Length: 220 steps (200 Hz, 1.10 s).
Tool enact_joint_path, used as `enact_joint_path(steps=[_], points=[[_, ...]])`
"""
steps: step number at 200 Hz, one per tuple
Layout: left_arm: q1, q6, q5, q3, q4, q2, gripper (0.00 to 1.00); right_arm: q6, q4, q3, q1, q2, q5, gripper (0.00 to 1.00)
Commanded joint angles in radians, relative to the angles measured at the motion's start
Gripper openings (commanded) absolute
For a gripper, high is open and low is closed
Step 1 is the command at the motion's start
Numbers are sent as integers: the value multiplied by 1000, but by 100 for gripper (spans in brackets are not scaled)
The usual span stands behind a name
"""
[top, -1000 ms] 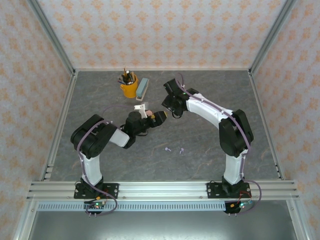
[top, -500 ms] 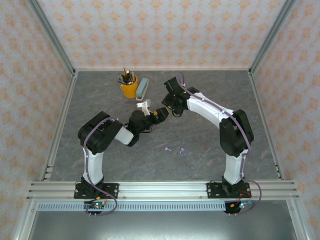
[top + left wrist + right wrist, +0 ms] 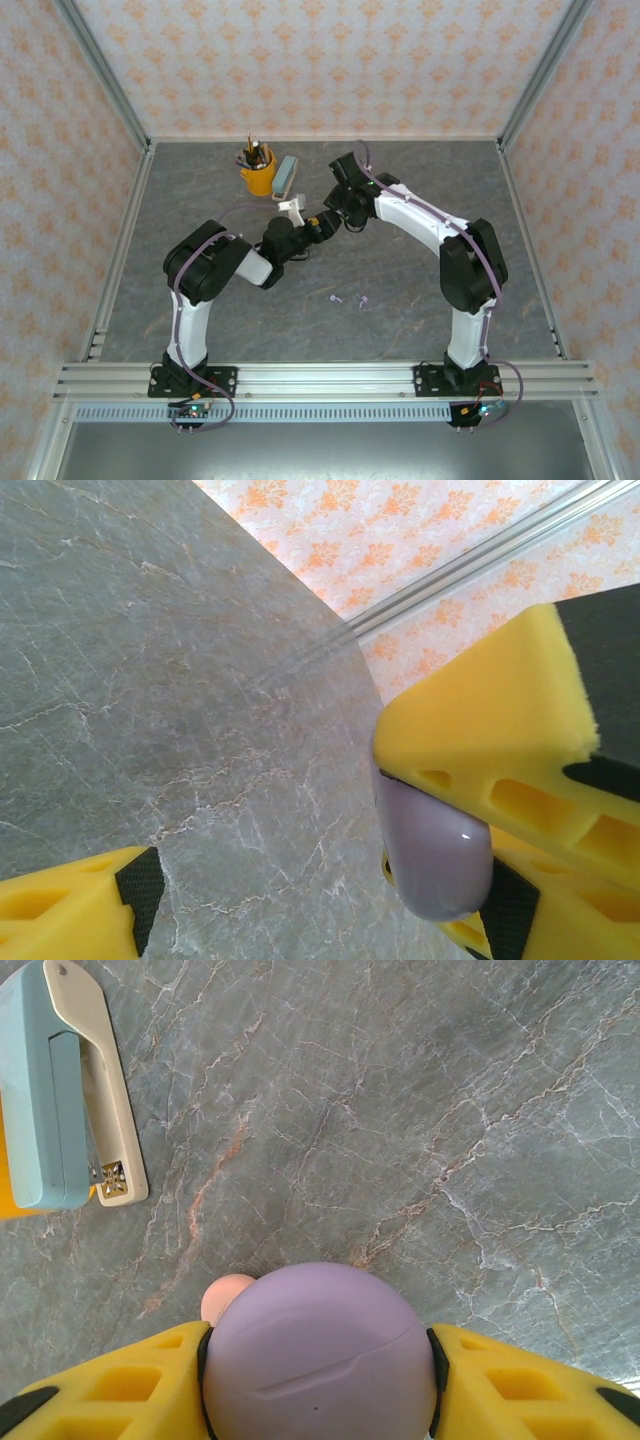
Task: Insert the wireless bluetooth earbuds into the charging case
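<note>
My right gripper (image 3: 320, 1345) is shut on a round lilac charging case (image 3: 320, 1360), which it holds above the table with the seam of the lid facing the camera. A small pale pink rounded thing (image 3: 228, 1296) peeks out behind the case; I cannot tell what it is. My left gripper (image 3: 310, 920) is open. The lilac case (image 3: 435, 850) sits close to its right finger, under a yellow finger of the right gripper (image 3: 490, 730). From above, the left gripper (image 3: 320, 223) and the right gripper (image 3: 340, 210) meet mid-table. Two lilac earbuds (image 3: 336, 298) (image 3: 363, 300) lie on the table nearer the bases.
A yellow cup of pencils (image 3: 258, 174) and a light blue stapler (image 3: 286, 176) stand at the back left, and the stapler (image 3: 60, 1090) lies near the right gripper. Patterned walls and metal rails enclose the grey marble table (image 3: 420, 200).
My left arm has stretched up and to the right, bringing its open gripper against the right gripper and the case. The right arm has hardly moved, and the two earbuds lie where they were.
</note>
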Motion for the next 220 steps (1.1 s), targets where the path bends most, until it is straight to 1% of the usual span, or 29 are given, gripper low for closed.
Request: enact_joint_path(steps=[1, 20, 55, 80, 159, 220], points=[[-7, -19, -42, 34, 53, 17, 82, 8, -2, 31, -1, -4, -2, 51], [-7, -26, -44, 49, 55, 27, 79, 8, -2, 29, -2, -4, -3, 51], [-11, -38, -61, 64, 59, 40, 79, 6, -1, 28, -1, -4, -4, 51], [-12, -43, -77, 70, 62, 44, 76, 5, -2, 28, -2, -3, -6, 51], [-12, -52, -102, 95, 59, 57, 51, 2, -1, 13, -3, -7, -6, 50], [-12, -55, -100, 97, 59, 64, 40, 3, 5, 0, -6, -10, -8, 50]])
